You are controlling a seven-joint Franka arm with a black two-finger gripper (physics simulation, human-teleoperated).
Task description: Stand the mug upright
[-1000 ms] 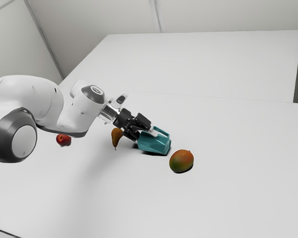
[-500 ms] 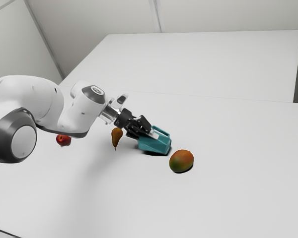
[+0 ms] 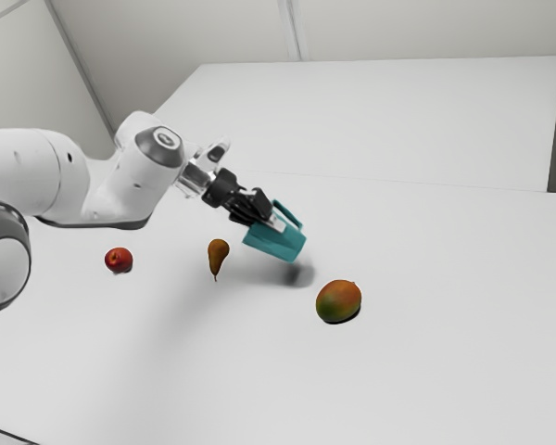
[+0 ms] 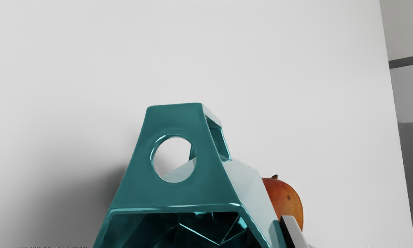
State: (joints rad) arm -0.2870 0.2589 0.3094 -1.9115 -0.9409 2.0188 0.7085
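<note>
The mug has just gone up. Half a second ago it lay on its side on the table; now it is in the air, and its dark shadow sits on the table apart from it. The arm has lifted and pulled back a bit too. The gripper is holding the mug, with one finger against the outside of its wall in the wrist view.

The mug hangs over the table, well in from the far edge, between the pear and the mango but higher than both. It leans. Its open mouth points back to the gripper, its bottom points down and away, and its handle is on the upper side. The pear, the mango and the red fruit stay where they were.

So the mug is picked up but not upright yet. I think the next job is to tip it until its bottom faces straight down, then lower it gently. If it is let go while it leans, it could fall over and perhaps bump the mango.
</note>
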